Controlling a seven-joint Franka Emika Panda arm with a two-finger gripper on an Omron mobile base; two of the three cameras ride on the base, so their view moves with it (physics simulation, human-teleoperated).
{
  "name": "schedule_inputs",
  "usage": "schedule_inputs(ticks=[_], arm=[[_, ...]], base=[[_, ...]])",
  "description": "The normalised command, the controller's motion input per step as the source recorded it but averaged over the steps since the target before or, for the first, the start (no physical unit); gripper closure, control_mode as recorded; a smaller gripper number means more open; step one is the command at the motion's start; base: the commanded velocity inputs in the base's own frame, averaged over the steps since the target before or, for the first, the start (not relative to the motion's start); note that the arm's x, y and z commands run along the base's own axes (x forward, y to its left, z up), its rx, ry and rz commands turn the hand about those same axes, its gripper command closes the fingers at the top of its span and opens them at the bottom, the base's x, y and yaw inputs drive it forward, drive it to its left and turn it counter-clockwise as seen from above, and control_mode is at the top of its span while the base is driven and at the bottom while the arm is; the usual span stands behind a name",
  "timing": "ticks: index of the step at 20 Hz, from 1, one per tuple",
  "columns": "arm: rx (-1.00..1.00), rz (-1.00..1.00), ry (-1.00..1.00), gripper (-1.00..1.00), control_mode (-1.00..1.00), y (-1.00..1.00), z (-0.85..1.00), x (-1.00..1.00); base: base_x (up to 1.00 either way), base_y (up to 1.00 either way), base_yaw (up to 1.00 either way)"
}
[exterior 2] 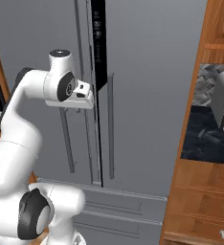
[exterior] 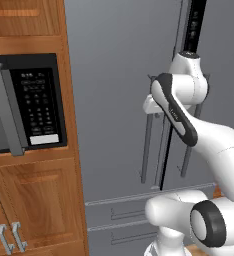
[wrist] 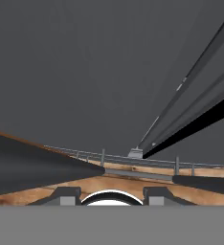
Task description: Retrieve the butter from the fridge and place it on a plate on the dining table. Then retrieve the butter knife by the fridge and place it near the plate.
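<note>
Your end effector (exterior 2: 72, 111) sits at the left door's bar handle (exterior 2: 66, 139) on the fridge (exterior: 114, 100), just left of the dark centre seam. In the hand view no handle runs between the two fingers (wrist: 42, 165); only the floor and your own white and black base show there. The fingers stand partly apart. They are neither pressing on the bar nor straddling it.

The hand is held side-on to the door.

Both doors look closed, with only the seam showing black. The butter is therefore judged to be behind them, not yet reachable.

Surroundings: microwave (exterior: 24, 105) in wooden cabinetry to the left, lower fridge drawers (exterior 2: 118, 215) below the hand.

Judgement: the task is at its opening step. Next comes a shift away from the left handle, without a grip or a pull.
</note>
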Motion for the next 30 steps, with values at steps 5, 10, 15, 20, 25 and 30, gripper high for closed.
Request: schedule_inputs(ticks=[5, 10, 15, 20, 25, 30], arm=[[0.0, 0.0, 0.0, -1.0, 1.0, 0.0, 0.0, 0.0], [0.0, 0.0, 0.0, -1.0, 1.0, 0.0, 0.0, 0.0], [0.0, 0.0, 0.0, -1.0, 1.0, 0.0, 0.0, 0.0], [0.0, 0.0, 0.0, -1.0, 1.0, 0.0, 0.0, 0.0], [0.0, 0.0, 0.0, -1.0, 1.0, 0.0, 0.0, 0.0], [0.0, 0.0, 0.0, -1.0, 1.0, 0.0, 0.0, 0.0]], base=[[-0.04, 0.0, 0.0], [-0.42, 0.0, 0.0], [-0.54, 0.0, -0.01], [-0.41, -0.01, -0.01], [-0.22, -0.35, 0.0], [-0.14, -0.33, 0.0]])
